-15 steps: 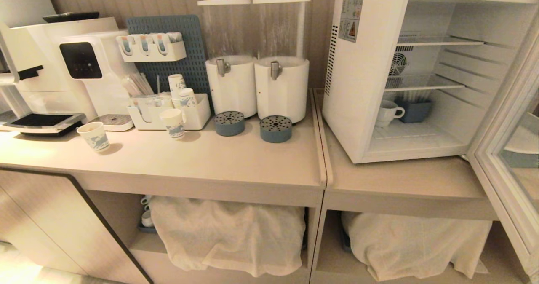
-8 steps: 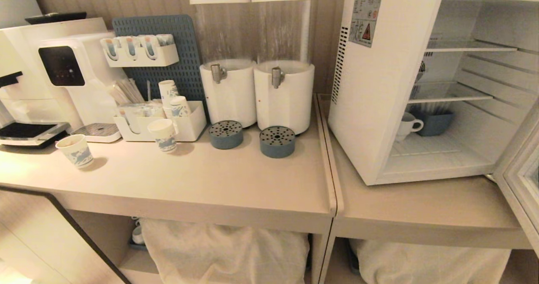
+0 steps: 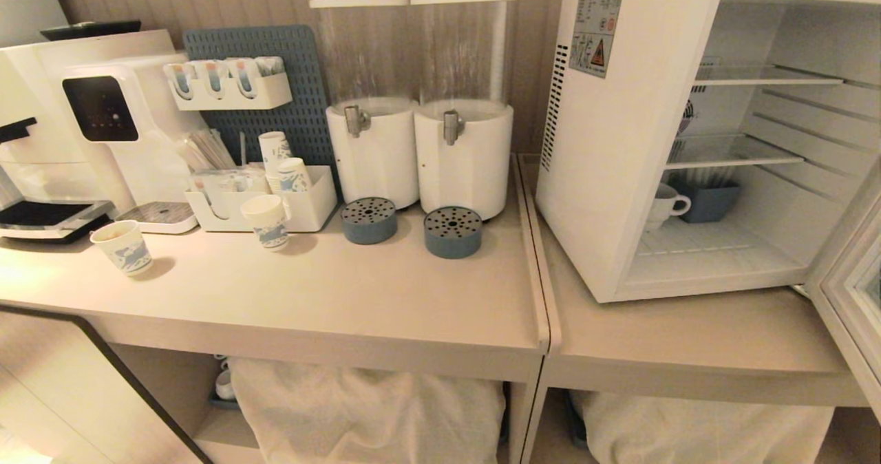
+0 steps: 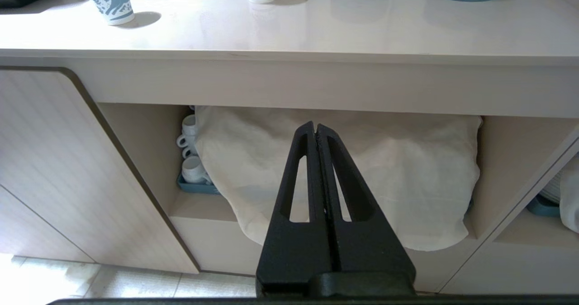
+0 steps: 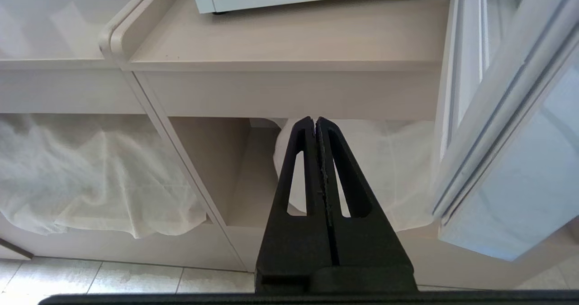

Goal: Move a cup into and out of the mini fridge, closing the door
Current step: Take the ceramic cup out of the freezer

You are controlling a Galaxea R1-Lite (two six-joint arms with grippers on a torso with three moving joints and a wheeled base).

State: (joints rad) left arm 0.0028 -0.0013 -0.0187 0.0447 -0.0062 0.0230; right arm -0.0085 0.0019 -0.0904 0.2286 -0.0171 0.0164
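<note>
While both arms are hanging low in front of the cabinet, I am reading the left pincer point(image 4: 315, 128) as clenched on nothing, its fingers pressed flat together and pointing at the white cloth point(image 4: 362, 173) draped in the open shelf below the counter point(image 4: 289, 33). I am reading the right pincer point(image 5: 315, 123) as clenched and empty too, pointing at the shelf under the counter's right section, just beside the door point(image 5: 506, 128), which is standing swung wide open. Neither pincer is showing in the head view. Further out, the mini fridge point(image 3: 606, 175) is sitting on the counter with its interior exposed. The cup point(image 3: 664, 206) is resting upright on the fridge floor, beneath the lower wire shelf, touching or just beside a blue container point(image 3: 709, 201).
</note>
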